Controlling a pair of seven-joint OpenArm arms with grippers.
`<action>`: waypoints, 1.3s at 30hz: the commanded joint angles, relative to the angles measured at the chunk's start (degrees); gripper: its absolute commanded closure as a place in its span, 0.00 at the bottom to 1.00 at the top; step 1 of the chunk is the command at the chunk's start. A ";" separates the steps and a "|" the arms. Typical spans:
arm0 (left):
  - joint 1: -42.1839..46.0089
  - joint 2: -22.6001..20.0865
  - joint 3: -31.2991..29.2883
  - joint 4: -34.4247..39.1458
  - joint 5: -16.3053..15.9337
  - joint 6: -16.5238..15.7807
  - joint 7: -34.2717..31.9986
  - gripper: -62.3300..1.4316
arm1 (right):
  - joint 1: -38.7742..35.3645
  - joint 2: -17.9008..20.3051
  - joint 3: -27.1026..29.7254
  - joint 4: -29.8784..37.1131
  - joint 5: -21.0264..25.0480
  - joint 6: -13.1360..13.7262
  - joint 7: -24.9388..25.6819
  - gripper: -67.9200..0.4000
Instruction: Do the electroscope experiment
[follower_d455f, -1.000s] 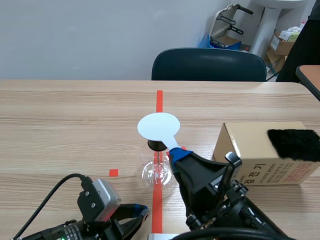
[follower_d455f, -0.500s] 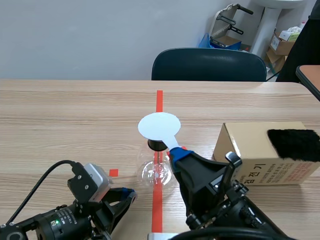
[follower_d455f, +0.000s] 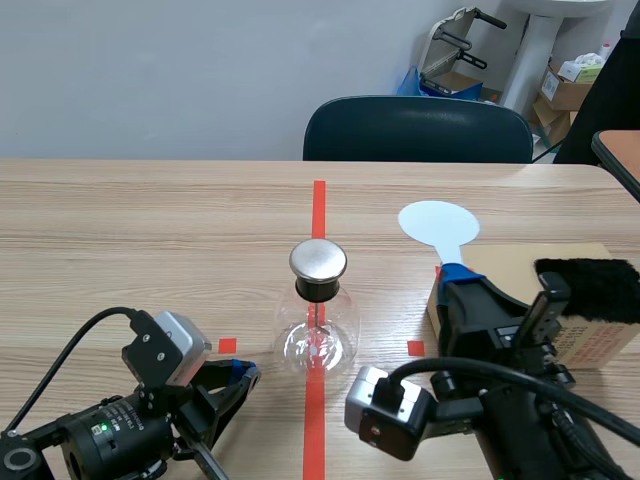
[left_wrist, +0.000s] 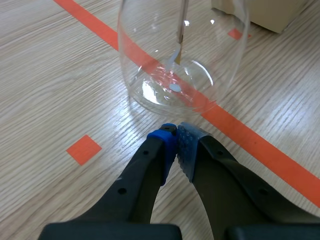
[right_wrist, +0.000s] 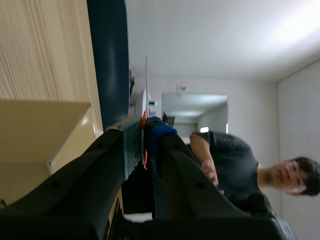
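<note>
Electroscope (follower_d455f: 318, 335): the glass flask stands upright on the red centre line, in the near half of the tabletop (follower_d455f: 120, 230). Its round metal cap (follower_d455f: 318, 261) is bare.
Left gripper (left_wrist: 175, 142): low by the near edge, pads pressed together with nothing between them, tips just short of the flask's base.
Right gripper (follower_d455f: 455, 275): raised toward the right edge, clamped on the handle of a white disc paddle (follower_d455f: 437, 224). The disc is well apart from the cap.
Cardboard box (follower_d455f: 600, 345): by the right edge, with a black fur cloth (follower_d455f: 590, 288) on top.
</note>
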 joint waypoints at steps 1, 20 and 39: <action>-0.46 0.28 -0.52 0.92 0.00 -0.33 0.02 0.92 | 0.68 0.15 0.15 0.52 -0.09 -0.61 -1.73 0.97; -0.46 0.26 -0.50 0.92 0.00 -0.35 0.17 0.92 | 0.68 0.15 0.15 0.52 -0.09 -0.61 1.20 0.97; -0.46 0.26 -0.50 0.92 0.00 -0.35 0.17 0.92 | 0.68 0.15 0.15 0.52 -0.09 -0.61 25.53 0.97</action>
